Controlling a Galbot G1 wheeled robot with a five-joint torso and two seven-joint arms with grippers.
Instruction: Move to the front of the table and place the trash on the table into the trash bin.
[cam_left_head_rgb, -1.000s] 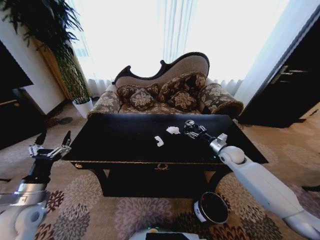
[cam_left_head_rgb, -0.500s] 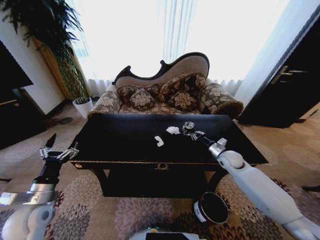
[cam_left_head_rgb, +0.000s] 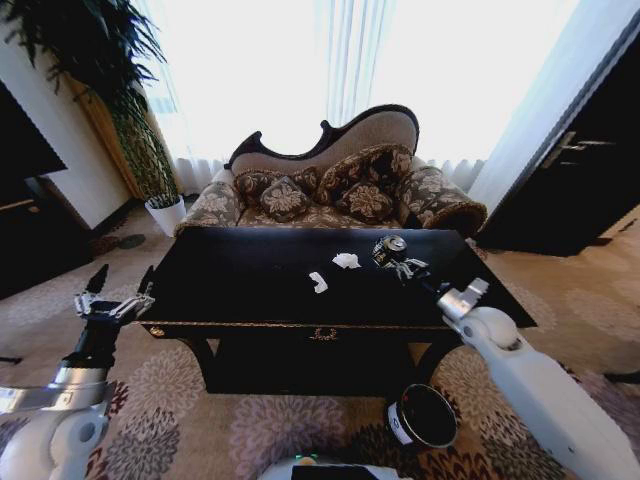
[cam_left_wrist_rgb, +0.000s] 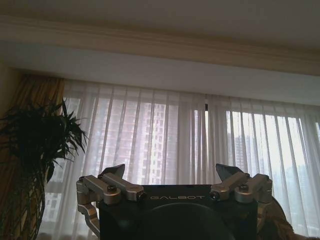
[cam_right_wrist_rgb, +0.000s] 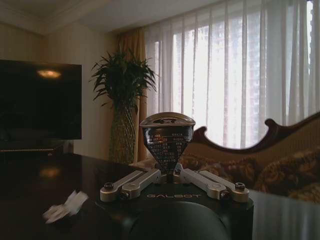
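Note:
The glossy black table (cam_left_head_rgb: 250, 280) stands in front of me. My right gripper (cam_left_head_rgb: 393, 259) is shut on a small black can (cam_left_head_rgb: 390, 246), held upright just above the table's right side. In the right wrist view the can (cam_right_wrist_rgb: 167, 135) sits pinched between the fingers of that gripper (cam_right_wrist_rgb: 174, 172). Two crumpled white paper scraps lie on the tabletop, one (cam_left_head_rgb: 346, 260) left of the can and one (cam_left_head_rgb: 318, 282) nearer the front edge; one scrap (cam_right_wrist_rgb: 65, 207) also appears in the right wrist view. The trash bin (cam_left_head_rgb: 398, 424) stands on the carpet below the table's front right. My left gripper (cam_left_head_rgb: 118, 300) hangs open off the table's left front corner, pointing upward (cam_left_wrist_rgb: 172, 172).
A patterned sofa (cam_left_head_rgb: 340, 190) sits right behind the table. A tall potted plant (cam_left_head_rgb: 160, 160) stands at the back left and a dark door (cam_left_head_rgb: 590, 180) at the right. Flowered carpet lies open along the table's front.
My right gripper has carried the can to the right and slightly up, away from the paper scraps. The left arm shifted a little toward the table, then held still.

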